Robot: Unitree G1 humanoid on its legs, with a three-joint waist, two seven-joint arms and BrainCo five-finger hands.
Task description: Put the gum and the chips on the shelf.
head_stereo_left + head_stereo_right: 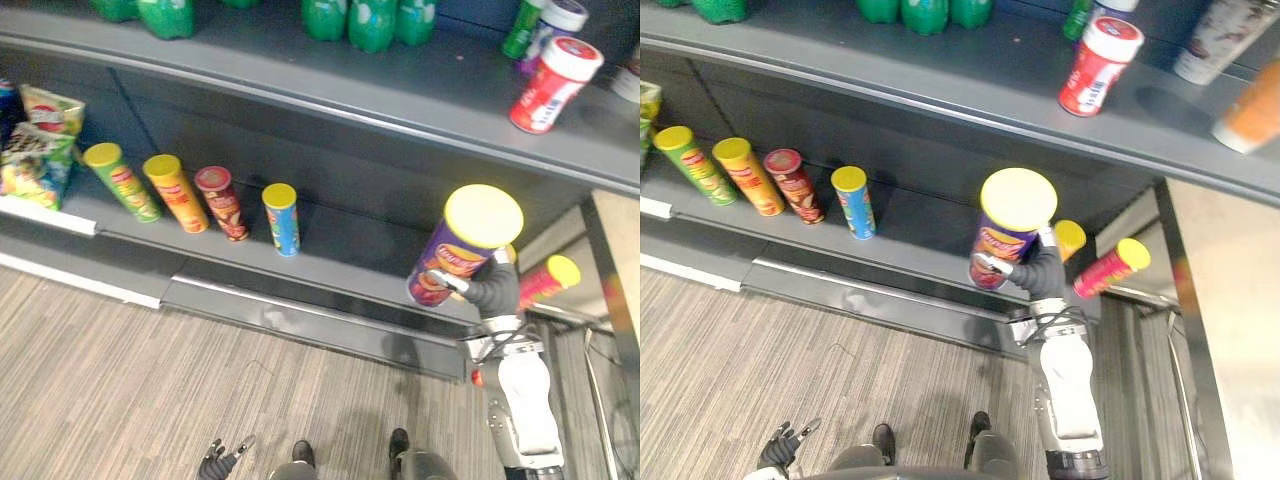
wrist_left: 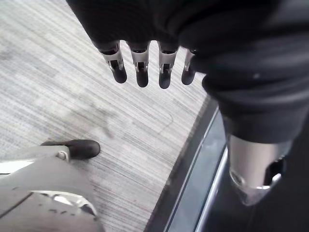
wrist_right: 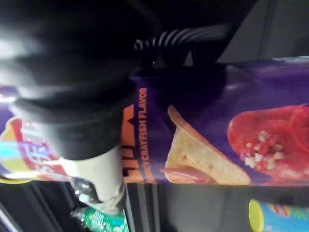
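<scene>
Shelf unit seen from the robot's head, with the wrist views as separate pictures. The right hand (image 1: 495, 286) is clamped on the purple chips can (image 1: 452, 258). Its fingers and thumb wrap the lower part of the tube, and the yellow lid faces up and toward the camera. The can is held tilted over the front edge of the lower shelf (image 1: 340, 258), toward that shelf's right end. Whether its base touches the shelf cannot be told. The right wrist view shows the can's printed side (image 3: 217, 145) lying right against the hand's dark cover.

Four more cans stand in a row along the lower shelf, left of the held one: a green can (image 1: 122, 181), an orange can (image 1: 177, 193), a red can (image 1: 222, 203) and a blue can (image 1: 283, 219). Chip bags (image 1: 40, 145) sit at the shelf's left end. A pink can (image 1: 548, 280) stands at the right end, just behind the right hand.

The red-and-white gum bottle (image 1: 553, 85) is on the upper shelf (image 1: 300, 85), near its right end and close to the front edge. Other bottles are behind it, and green drink bottles (image 1: 370, 22) stand along the back.

The left hand (image 1: 218, 462) hangs low over the striped floor (image 1: 100, 370). Its fingers (image 2: 141, 67) are apart, relaxed and holding nothing.
</scene>
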